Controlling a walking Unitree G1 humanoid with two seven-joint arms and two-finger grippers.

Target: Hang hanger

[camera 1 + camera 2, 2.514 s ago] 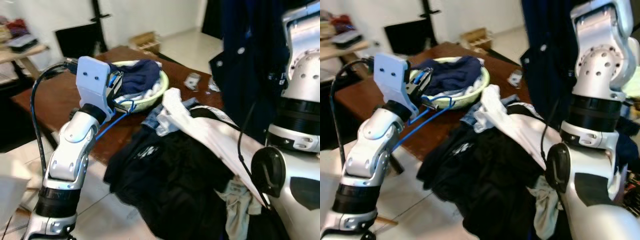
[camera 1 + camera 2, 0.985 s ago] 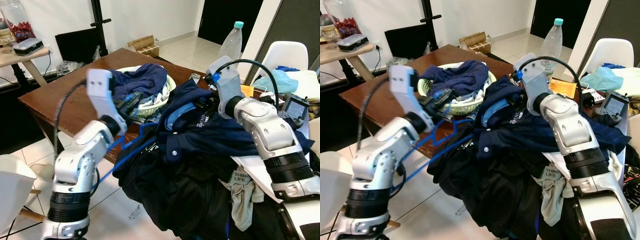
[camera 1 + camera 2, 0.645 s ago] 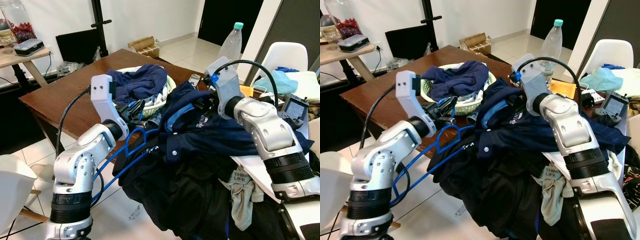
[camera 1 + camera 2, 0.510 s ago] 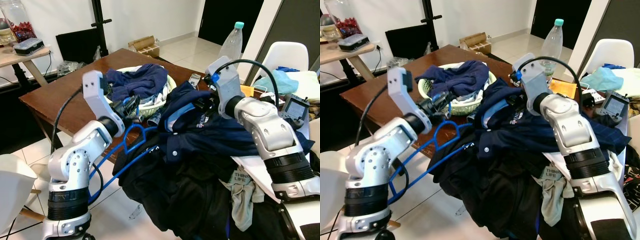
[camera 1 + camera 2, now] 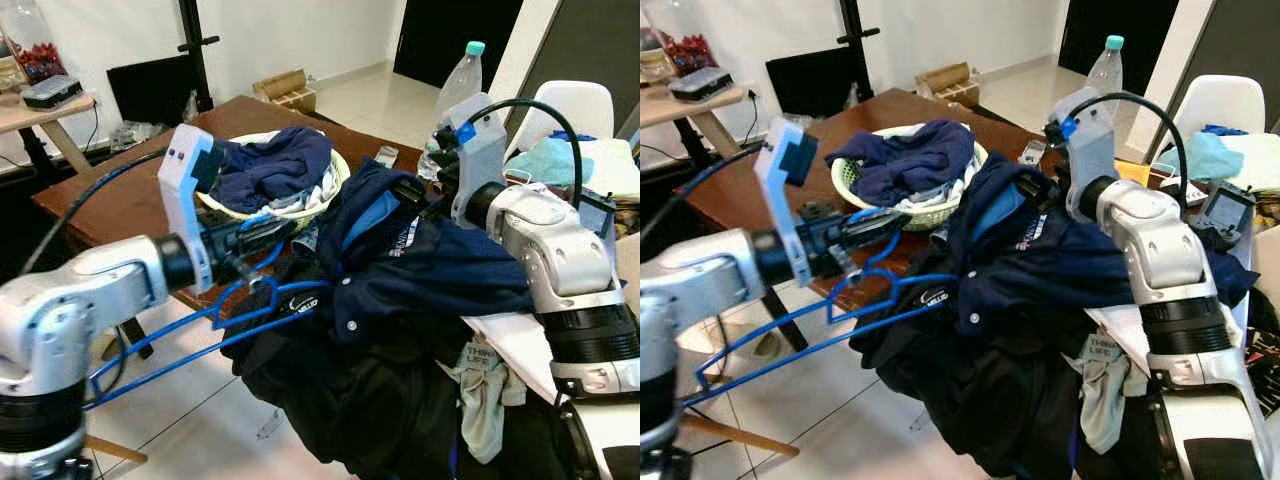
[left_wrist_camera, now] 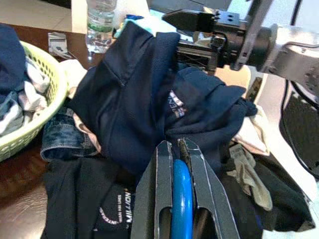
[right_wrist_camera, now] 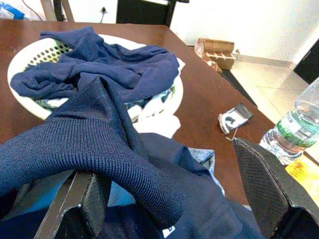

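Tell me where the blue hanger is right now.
In the eye views the blue hanger is on the robot's left, gripped by the left pincer, hanging over the floor by the wooden table, its tip against the dark clothes pile.

brown table point(image 5: 120, 205) bearing laundry basket point(image 5: 335, 172)

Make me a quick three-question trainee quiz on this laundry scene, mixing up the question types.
1. True or false: the left end effector is shut on the blue hanger.
2. The green-rimmed basket sits on: A) the floor, B) the brown table, C) a white chair.
3. Fill in: the right end effector holds up the collar of the navy ______.

Key:
1. True
2. B
3. shirt
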